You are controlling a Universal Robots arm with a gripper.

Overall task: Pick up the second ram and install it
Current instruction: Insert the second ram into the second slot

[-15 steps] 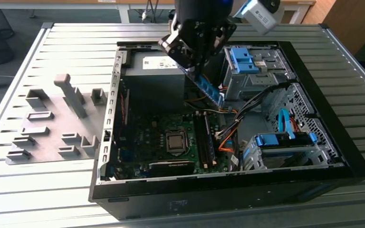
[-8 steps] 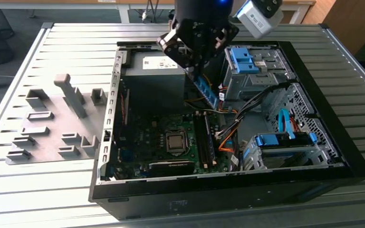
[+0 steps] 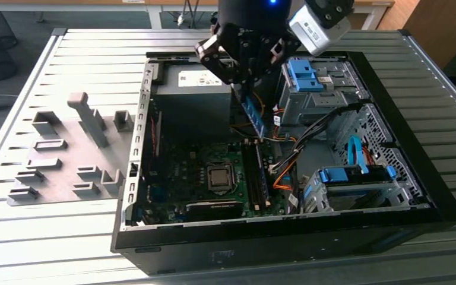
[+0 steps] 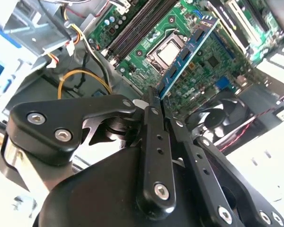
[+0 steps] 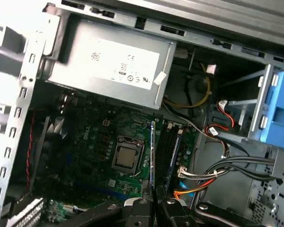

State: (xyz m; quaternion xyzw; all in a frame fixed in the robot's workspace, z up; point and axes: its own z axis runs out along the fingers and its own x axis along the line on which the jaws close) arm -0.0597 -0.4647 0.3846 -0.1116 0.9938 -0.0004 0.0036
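The gripper (image 3: 248,74) hangs over the open computer case (image 3: 418,196), its fingers (image 4: 154,111) pinching the top end of the second ram (image 4: 187,54). The stick hangs below them above the motherboard (image 5: 92,142), near the memory slots (image 5: 169,149).

An open black PC case (image 3: 418,196) lies on a slatted metal bench (image 3: 93,231), with a green motherboard (image 3: 188,178) on its floor and a fitted processor near the board's middle. A grey power supply (image 5: 109,64) sits at one end of the case, blue drive brackets (image 3: 355,174) fill the side toward the exterior view's right, and orange, yellow and black cables (image 3: 285,172) run between them. Beside the case, toward the exterior view's left, grey fixture blocks (image 3: 69,154) stand on the bench.
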